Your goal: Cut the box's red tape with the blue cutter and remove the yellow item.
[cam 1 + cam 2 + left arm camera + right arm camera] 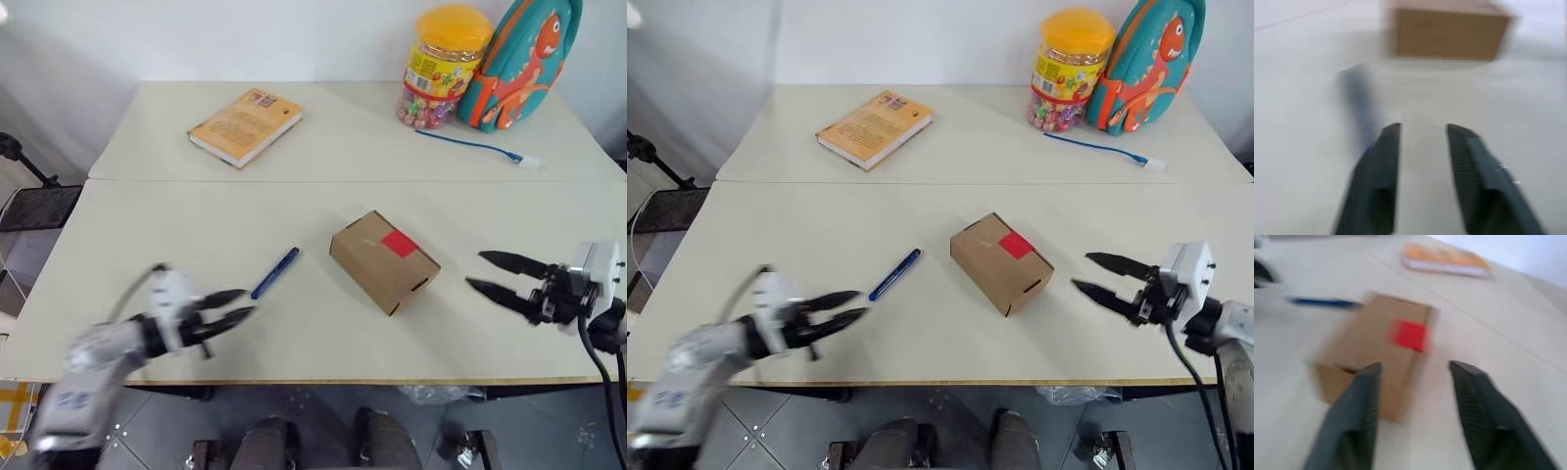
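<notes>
The blue cutter (275,272) is found lying flat on the white table (196,225), between the left gripper (235,305) and the box (383,260), just beside the left gripper's fingertips and apart from the box. Its long axis is set on a diagonal, with the near end directed toward the left gripper and the far end directed up and toward the box's back corner. The left gripper is judged the nearer of the two to the cutter; its jaws are parted to a moderate gap and nothing is held between them. The right gripper (495,273) is positioned on the other side of the box, aimed at it across a stretch of bare table, with jaws partly open and nothing held. The cutter is seen as a slim blue stick, pen-shaped. The box is a small brown cardboard carton, closed, resting at an angle to the table edge, with the red tape (400,243) presented as a small bright square on its top face. The contents of the closed box cannot be told.
</notes>
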### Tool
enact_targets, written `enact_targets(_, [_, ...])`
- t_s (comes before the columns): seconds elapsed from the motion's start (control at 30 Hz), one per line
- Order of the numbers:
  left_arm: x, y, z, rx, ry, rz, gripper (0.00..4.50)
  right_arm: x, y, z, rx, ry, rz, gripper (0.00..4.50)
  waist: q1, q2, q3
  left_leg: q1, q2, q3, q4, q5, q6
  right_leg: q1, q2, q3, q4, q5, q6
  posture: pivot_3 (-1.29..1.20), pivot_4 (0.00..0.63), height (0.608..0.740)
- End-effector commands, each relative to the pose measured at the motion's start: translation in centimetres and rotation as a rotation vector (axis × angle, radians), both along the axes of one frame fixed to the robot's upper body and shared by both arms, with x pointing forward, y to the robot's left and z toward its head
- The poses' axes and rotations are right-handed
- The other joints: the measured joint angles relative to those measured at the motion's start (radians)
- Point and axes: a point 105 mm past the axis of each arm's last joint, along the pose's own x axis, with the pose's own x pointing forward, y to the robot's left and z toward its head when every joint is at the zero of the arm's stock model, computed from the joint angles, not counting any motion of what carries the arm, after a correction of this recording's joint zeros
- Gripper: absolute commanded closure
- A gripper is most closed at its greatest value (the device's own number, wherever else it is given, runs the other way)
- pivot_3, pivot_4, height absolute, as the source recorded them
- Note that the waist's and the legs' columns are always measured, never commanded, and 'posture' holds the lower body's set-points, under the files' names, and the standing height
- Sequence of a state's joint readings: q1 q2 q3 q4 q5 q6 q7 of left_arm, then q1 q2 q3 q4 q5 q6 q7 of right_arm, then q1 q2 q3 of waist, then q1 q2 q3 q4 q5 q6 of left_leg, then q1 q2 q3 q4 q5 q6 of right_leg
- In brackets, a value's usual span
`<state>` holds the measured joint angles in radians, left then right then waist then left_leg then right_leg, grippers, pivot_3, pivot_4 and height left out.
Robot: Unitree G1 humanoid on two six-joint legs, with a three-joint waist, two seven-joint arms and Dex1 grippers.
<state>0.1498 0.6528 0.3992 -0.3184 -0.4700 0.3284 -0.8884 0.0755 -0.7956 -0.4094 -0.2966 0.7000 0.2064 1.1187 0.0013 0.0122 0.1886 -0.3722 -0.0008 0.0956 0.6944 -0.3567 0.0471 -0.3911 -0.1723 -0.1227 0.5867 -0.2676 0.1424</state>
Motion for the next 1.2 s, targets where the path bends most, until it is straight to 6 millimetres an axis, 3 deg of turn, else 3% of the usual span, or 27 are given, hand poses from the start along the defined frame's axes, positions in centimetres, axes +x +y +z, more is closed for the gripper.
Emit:
enact_targets(0.03, [-1.1, 4.8, 1.8, -0.004, -0.051, 0.175, 1.71, -1.0, 3.5, 1.8, 0.075, -0.089, 0.097, 0.74, 0.000, 0.000, 0.000, 0.000, 0.000, 0.000, 0.000, -0.001, -0.002, 0.000, 0.001, 0.000, -0.001, 0.000, 0.000, 0.00, 0.150, 0.740])
enact_targets(0.1, [-1.7, 7.3, 1.5, 0.017, -0.044, 0.267, 1.11, -1.0, 4.8, 2.1, 0.111, -0.110, 0.132, 0.08, -0.001, 0.000, 0.000, 0.001, -0.001, 0.002, 0.000, -0.002, -0.002, 0.000, 0.003, 0.000, -0.001, 0.000, 0.000, 0.00, 0.150, 0.740])
enact_targets(0.2, [-1.8, 10.8, 2.3, 0.094, -0.108, 0.395, 0.21, -1.0, 5.8, 2.2, 0.115, -0.130, 0.192, 0.00, 0.006, 0.000, 0.000, 0.001, -0.002, 0.003, 0.000, -0.002, -0.002, -0.002, 0.004, -0.003, 0.000, 0.000, 0.000, 0.00, 0.150, 0.740])
enact_targets(0.23, [-1.9, 11.4, 2.5, 0.106, -0.116, 0.406, 0.02, -1.3, 6.1, 2.0, 0.096, -0.123, 0.228, 0.00, 0.009, -0.002, 0.000, 0.001, -0.002, 0.003, 0.000, -0.003, -0.002, -0.003, 0.004, -0.005, 0.000, 0.000, 0.000, 0.00, 0.150, 0.740])
enact_targets(0.33, [-2.2, 11.1, 2.6, 0.106, -0.103, 0.372, 0.02, -1.8, 6.8, 1.3, 0.053, -0.109, 0.299, 0.00, 0.016, -0.004, -0.001, 0.000, -0.001, 0.003, 0.000, -0.004, -0.002, -0.003, 0.005, -0.007, 0.003, 0.000, 0.000, 0.00, 0.150, 0.740])
enact_targets(0.4, [-2.3, 8.3, 1.4, 0.095, -0.046, 0.277, 0.02, -1.8, 6.8, 1.3, 0.041, -0.116, 0.309, 0.00, 0.017, -0.003, -0.001, 0.000, -0.002, 0.003, 0.000, -0.006, -0.001, -0.003, 0.004, -0.008, 0.003, 0.000, 0.000, 0.00, 0.150, 0.740])
enact_targets(0.53, [-1.8, -0.3, -0.3, 0.057, -0.001, 0.052, 0.02, -1.5, 6.5, 1.6, 0.008, -0.131, 0.284, 0.00, 0.022, -0.003, -0.001, 0.001, -0.003, 0.004, 0.000, -0.007, 0.003, -0.002, 0.003, -0.007, 0.003, 0.000, 0.000, 0.00, 0.150, 0.740])
enact_targets(0.63, [1.2, -3.2, 0.9, -0.040, -0.064, 0.105, 0.02, -1.4, 5.9, 2.0, -0.015, -0.138, 0.244, 0.00, 0.032, -0.004, 0.000, 0.000, -0.004, 0.002, 0.001, -0.007, 0.004, -0.001, 0.004, -0.008, 0.003, 0.000, 0.000, 0.00, 0.150, 0.740])
enact_targets(0.77, [3.5, -7.4, 0.1, -0.071, -0.020, 0.076, 0.02, -1.8, 5.5, 2.3, -0.042, -0.155, 0.197, 0.00, 0.026, -0.004, -0.002, 0.000, -0.002, 0.002, 0.002, -0.007, 0.005, 0.000, 0.007, -0.010, 0.003, 0.000, 0.000, 0.00, 0.150, 0.740])
enact_targets(0.97, [5.4, -10.9, -2.3, -0.081, 0.065, 0.128, 0.02, -2.3, 5.2, 2.1, -0.041, -0.158, 0.138, 0.00, 0.023, -0.005, -0.002, 0.002, -0.001, 0.008, 0.002, -0.006, 0.006, -0.001, 0.009, -0.010, 0.002, 0.000, 0.001, 0.00, 0.150, 0.740])
enact_targets(1.2, [5.8, -9.7, -5.6, 0.009, 0.166, 0.223, 0.02, -2.8, 4.7, 1.6, -0.012, -0.155, 0.063, 0.00, 0.025, -0.005, -0.002, 0.003, 0.000, 0.009, 0.004, -0.005, 0.006, 0.000, 0.008, -0.008, 0.002, 0.000, 0.001, 0.00, 0.150, 0.740])
